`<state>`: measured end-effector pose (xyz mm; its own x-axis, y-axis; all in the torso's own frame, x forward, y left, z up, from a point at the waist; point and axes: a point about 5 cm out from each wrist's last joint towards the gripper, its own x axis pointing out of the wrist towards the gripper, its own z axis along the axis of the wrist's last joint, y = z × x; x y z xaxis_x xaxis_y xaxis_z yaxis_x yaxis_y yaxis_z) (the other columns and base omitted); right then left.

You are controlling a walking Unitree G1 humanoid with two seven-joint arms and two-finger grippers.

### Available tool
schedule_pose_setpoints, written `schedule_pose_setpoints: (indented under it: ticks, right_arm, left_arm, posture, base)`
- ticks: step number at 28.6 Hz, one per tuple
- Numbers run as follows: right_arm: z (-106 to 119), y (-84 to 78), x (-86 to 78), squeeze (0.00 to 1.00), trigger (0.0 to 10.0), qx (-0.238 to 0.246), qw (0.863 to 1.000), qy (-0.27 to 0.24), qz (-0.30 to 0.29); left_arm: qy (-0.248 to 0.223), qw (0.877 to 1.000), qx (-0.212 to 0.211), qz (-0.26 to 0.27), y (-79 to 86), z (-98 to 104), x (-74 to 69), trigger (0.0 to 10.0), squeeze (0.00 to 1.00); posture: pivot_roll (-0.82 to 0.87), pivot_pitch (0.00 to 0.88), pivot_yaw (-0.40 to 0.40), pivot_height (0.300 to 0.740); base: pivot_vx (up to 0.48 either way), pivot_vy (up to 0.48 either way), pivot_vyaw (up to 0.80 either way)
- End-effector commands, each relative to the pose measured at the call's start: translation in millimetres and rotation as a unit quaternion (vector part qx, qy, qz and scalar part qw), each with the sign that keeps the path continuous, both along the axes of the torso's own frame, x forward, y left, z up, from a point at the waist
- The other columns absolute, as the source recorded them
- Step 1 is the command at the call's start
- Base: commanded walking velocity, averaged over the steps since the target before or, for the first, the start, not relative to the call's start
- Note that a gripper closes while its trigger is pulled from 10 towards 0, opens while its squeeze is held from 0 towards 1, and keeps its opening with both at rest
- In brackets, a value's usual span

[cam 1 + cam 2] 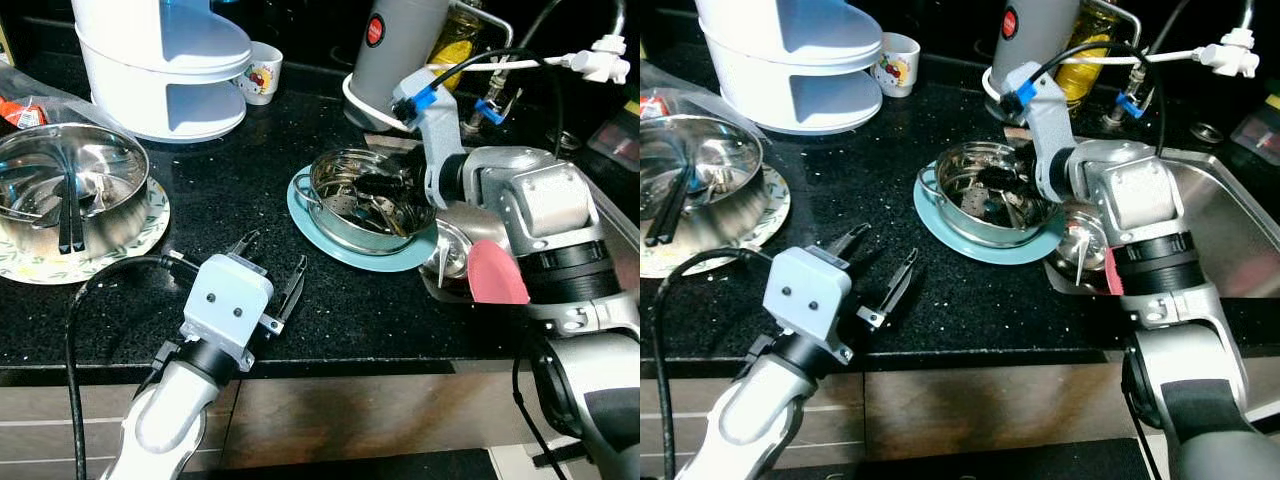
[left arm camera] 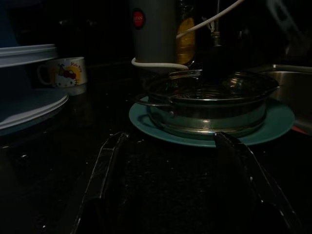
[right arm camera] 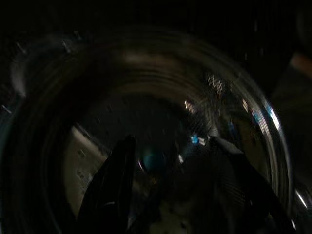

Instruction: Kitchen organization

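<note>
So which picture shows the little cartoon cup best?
The left eye view: the cartoon cup is bright and sharp beside the white appliance. The right eye view shows it too, about the same size. The left wrist view shows it dim. The right wrist view looks into the pan.

Right gripper sits down inside the perforated steel strainer bowl — fingertips lost among dark contents, can't tell what they touch. Right wrist view is dark and smeared; only the bowl's curved wall and two finger outlines read. Behind the bowl, the grey cylindrical appliance with red round label is cut by the top edge, label text too small. Beside the bowl, silver arm hides part of the shiny metal lid. Pink rounded piece — unidentifiable.
</note>
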<state>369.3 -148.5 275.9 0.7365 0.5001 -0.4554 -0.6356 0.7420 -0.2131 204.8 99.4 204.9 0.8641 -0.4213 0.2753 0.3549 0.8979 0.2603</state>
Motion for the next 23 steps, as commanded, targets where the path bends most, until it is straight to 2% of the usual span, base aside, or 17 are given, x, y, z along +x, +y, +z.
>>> schedule_pose_setpoints:
  ticks: [1, 8, 12, 15, 17, 18, 19, 20, 23]
  right_arm:
    - [-7.5, -8.4, 0.6, 0.0, 10.0, -0.027, 0.999, 0.014, -0.024]
    - [-13.6, -6.5, -1.6, 0.0, 10.0, -0.019, 0.998, 0.045, -0.029]
    - [-19.5, -6.5, -4.2, 0.0, 10.0, 0.002, 0.994, 0.101, -0.044]
    - [-21.0, -7.1, -4.9, 0.0, 10.0, 0.002, 0.992, 0.114, -0.049]
    - [-22.3, -7.3, -5.7, 0.0, 10.0, 0.005, 0.988, 0.141, -0.058]
    - [-21.9, -7.3, -5.3, 0.0, 2.9, 0.009, 0.988, 0.144, -0.061]
    - [-21.4, -7.5, -4.7, 0.0, 2.9, 0.012, 0.987, 0.145, -0.064]
    - [-20.8, -7.7, -4.1, 0.0, 0.0, 0.014, 0.987, 0.145, -0.066]
    - [-18.4, -6.4, -3.6, 0.0, 0.0, 0.023, 0.987, 0.144, -0.064]
  left_arm:
    - [0.007, 1.0, -0.004, -0.004, -3.7, -2.9, 0.1, 10.0, 0.0]
    - [0.008, 1.0, -0.005, -0.004, -4.1, -3.4, -0.1, 10.0, 0.0]
    - [0.01, 1.0, -0.005, -0.004, -4.6, -3.8, -0.1, 10.0, 0.0]
    - [0.01, 1.0, -0.005, -0.004, -4.7, -3.9, -0.2, 10.0, 0.0]
    - [0.01, 1.0, -0.006, -0.003, -4.9, -4.2, -0.3, 10.0, 0.0]
    - [0.011, 1.0, -0.006, -0.004, -5.1, -4.3, -0.3, 10.0, 0.0]
    - [0.01, 1.0, -0.006, -0.004, -5.2, -4.3, -0.3, 10.0, 0.0]
    - [0.01, 1.0, -0.006, -0.004, -5.2, -4.3, -0.2, 10.0, 0.0]
    - [0.01, 1.0, -0.007, -0.004, -5.0, -4.0, 0.1, 10.0, 0.0]
  posture:
    - [0.09, 0.053, -0.219, 0.74]
    - [0.09, 0.057, -0.223, 0.74]
    - [0.09, 0.062, -0.231, 0.74]
    - [0.08, 0.062, -0.232, 0.74]
    - [0.08, 0.061, -0.234, 0.74]
    - [0.08, 0.058, -0.235, 0.74]
    - [0.08, 0.058, -0.235, 0.74]
    - [0.08, 0.058, -0.236, 0.74]
    - [0.08, 0.057, -0.237, 0.74]
  base:
    - [0.0, 0.0, 0.0]
    - [0.0, 0.0, 0.0]
    - [0.0, 0.0, 0.0]
    - [0.0, 0.0, 0.0]
    - [0.0, 0.0, 0.0]
    - [0.0, 0.0, 0.0]
    - [0.0, 0.0, 0.0]
    - [0.0, 0.0, 0.0]
    - [0.0, 0.0, 0.0]
